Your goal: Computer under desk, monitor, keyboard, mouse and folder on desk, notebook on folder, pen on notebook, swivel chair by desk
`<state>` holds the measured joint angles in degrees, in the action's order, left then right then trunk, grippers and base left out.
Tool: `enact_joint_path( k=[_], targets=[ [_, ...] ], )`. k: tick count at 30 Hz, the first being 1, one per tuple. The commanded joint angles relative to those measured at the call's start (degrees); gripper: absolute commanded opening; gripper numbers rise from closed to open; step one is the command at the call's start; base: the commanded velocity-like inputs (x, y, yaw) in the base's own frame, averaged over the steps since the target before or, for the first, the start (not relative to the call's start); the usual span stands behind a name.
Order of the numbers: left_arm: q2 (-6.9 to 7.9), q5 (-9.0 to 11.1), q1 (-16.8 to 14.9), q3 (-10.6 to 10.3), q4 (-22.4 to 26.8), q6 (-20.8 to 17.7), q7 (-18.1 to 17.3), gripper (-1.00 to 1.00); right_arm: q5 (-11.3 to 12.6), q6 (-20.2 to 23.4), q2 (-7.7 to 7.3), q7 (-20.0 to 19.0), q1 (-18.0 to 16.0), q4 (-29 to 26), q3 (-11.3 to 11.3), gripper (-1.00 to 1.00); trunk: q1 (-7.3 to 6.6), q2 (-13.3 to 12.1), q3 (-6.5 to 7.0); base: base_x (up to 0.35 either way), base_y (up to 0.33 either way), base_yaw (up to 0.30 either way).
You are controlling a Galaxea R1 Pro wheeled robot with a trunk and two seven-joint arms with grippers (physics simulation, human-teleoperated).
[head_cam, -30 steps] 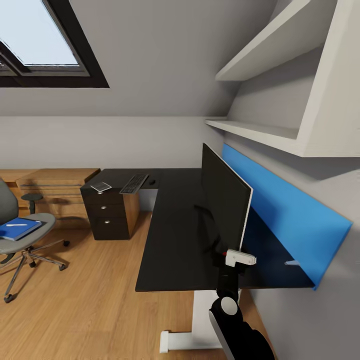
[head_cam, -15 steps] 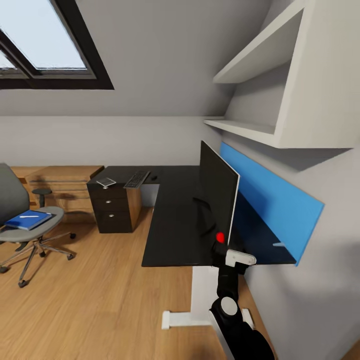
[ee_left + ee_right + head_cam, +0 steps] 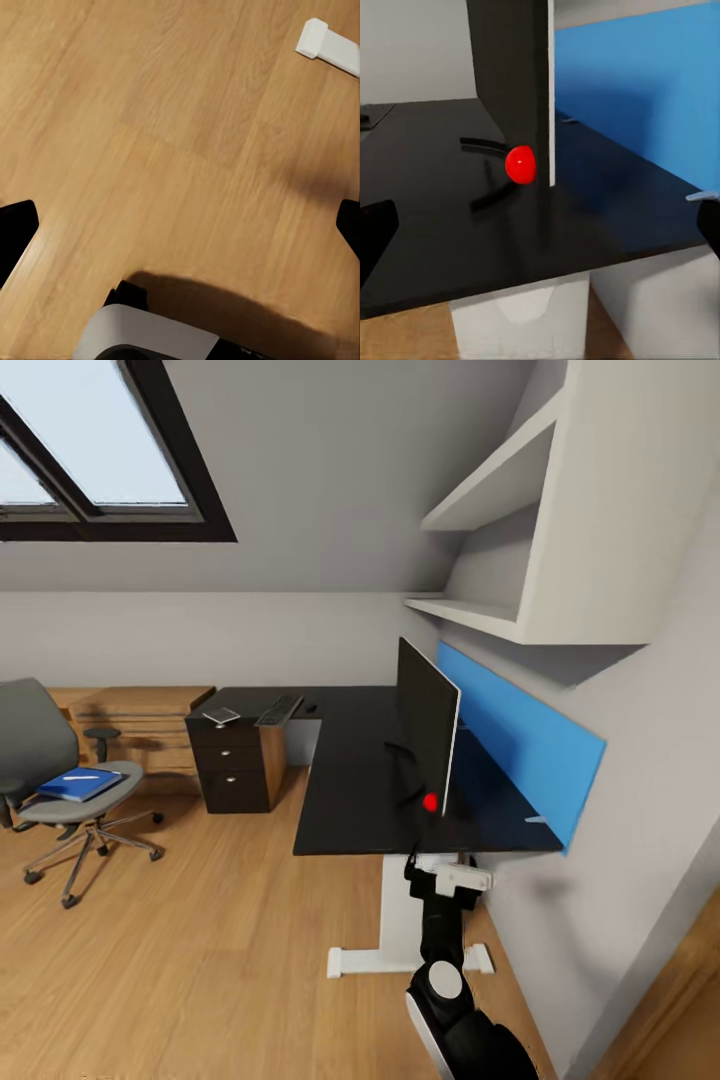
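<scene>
Comparing the head view with the earlier frames, the whole scene is seen to have shifted: the camera has drawn back, so the black L-shaped tabletop [image 3: 350, 780] appears smaller and its white leg [image 3: 395, 920] and more of the wooden floor [image 3: 200, 960] are now exposed. The monitor [image 3: 425, 722] is shown upright on the tabletop, edge-on, before a blue wall panel [image 3: 520, 755]. The keyboard [image 3: 279, 710] and the mouse [image 3: 311, 708] are seen on the far wing, near a small flat object [image 3: 221, 715] above the drawer unit [image 3: 238, 765]. The swivel chair [image 3: 60, 790] is shown well apart from the tabletop, with the blue folder [image 3: 80, 783] and a pen [image 3: 80, 777] on its seat. The right claw [image 3: 447, 880] is now held below the tabletop's near edge, where earlier it overlapped the monitor; a red marker [image 3: 430, 801] is seen by the monitor's lower corner.

In the left wrist view, the left claw's dark fingertips [image 3: 15, 232] are shown spread wide over bare floor, nothing between them.

In the right wrist view, the right claw's fingertips [image 3: 375, 232] are likewise parted and empty, facing the monitor's edge and the red marker.
</scene>
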<state>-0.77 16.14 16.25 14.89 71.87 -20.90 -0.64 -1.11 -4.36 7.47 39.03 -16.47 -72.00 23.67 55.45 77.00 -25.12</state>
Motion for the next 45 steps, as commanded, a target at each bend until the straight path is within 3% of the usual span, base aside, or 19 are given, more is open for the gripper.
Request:
enact_joint_path(
  k=[1,4,5,9,10,13,14,17,19,22,25,27,32,36,40,45],
  targets=[
    [-0.03,0.51,0.01,0.14,0.11,-0.37,-0.07,1.0,-0.09,-0.12,0.0,0.32,-0.05,0.1,0.67,1.0,-0.03,0.04,-0.05,-0.335,0.0,0.0],
    [0.03,0.53,0.01,0.14,0.11,-0.37,-0.07,1.0,-0.05,-0.12,-0.03,0.62,-0.05,1.01,3.45,1.0,-0.03,0.04,-0.05,-0.335,0.0,0.0],
    [0.06,0.55,0.01,0.2,0.24,-0.35,-0.15,1.0,-0.04,-0.12,-0.11,0.78,-0.05,5.73,5.01,1.0,-0.03,0.04,-0.05,-0.096,0.0,0.0],
    [0.09,0.56,0.01,0.22,0.46,-0.3,-0.32,1.0,0.01,-0.96,-0.05,0.78,-0.06,12.73,5.37,1.0,-0.25,-0.36,0.13,-0.047,0.0,0.0],
    [0.07,0.64,0.01,0.23,0.32,-0.28,-0.12,1.0,0.09,-25.56,0.08,0.38,-0.05,44.44,5.3,1.0,-0.47,-0.76,0.31,0.0,0.0,0.0],
    [0.09,0.57,-0.18,0.23,-2.31,1.18,-0.01,1.0,0.29,-34.56,0.06,-1.2,-0.05,54.42,5.24,1.0,-1.13,-1.97,0.85,0.0,0.0,0.0],
    [0.09,0.53,-0.9,0.23,-6.96,5.73,0.01,1.0,1.19,-36.93,0.03,-4.98,-0.05,58.57,5.0,1.0,-1.35,-2.37,1.03,0.0,0.0,0.0],
    [0.13,0.49,-1.72,0.23,-10.48,8.7,0.02,1.0,2.58,-37.82,-0.32,-7.07,-0.06,60.33,4.87,1.0,-2.01,-3.57,1.57,0.0,0.0,0.0],
    [0.14,0.48,-3.35,0.23,-13.93,10.09,0.0,1.0,4.75,-38.2,-1.21,-8.25,-0.07,61.05,4.78,1.0,-2.45,-4.37,1.93,0.0,0.0,0.0],
    [0.4,0.49,-7.7,0.22,-21.33,10.8,-0.03,1.0,7.76,-38.42,-1.75,-9.76,-0.07,61.28,4.79,1.0,-3.11,-5.58,2.46,0.0,0.0,0.0],
    [1.21,0.43,-12.92,0.23,-30.02,11.51,-0.06,1.0,9.08,-38.5,-1.93,-11.34,-0.07,61.21,4.8,1.0,-3.77,-6.78,3.0,0.0,0.0,0.0],
    [1.47,0.52,-15.0,0.23,-33.15,14.78,-0.05,1.0,9.36,-38.52,-1.84,-11.76,-0.06,61.15,4.82,1.0,-4.21,-7.58,3.36,0.0,0.0,0.0],
    [1.59,0.53,-16.31,0.23,-36.13,21.48,-0.38,1.0,9.51,-38.95,-1.6,-11.98,-0.05,61.01,4.97,1.0,-5.3,-9.59,4.26,0.0,0.0,0.0],
    [1.57,0.38,-16.47,0.23,-36.73,22.65,-0.54,1.0,9.54,-38.92,-0.67,-12.03,-0.06,61.07,5.04,1.0,-6.18,-11.19,4.98,0.0,0.0,0.08],
    [1.51,-0.23,-16.51,0.11,-36.85,23.83,-0.58,1.0,9.55,-38.95,-0.17,-12.04,-0.06,61.15,5.06,1.0,-6.18,-11.19,4.98,0.0,0.0,0.223],
    [1.41,-1.07,-16.51,0.06,-37.7,28.75,-0.56,1.0,9.55,-38.94,-0.03,-12.05,-0.05,61.19,5.07,1.0,-6.18,-11.19,4.96,0.001,0.0,0.268]
  ],
)
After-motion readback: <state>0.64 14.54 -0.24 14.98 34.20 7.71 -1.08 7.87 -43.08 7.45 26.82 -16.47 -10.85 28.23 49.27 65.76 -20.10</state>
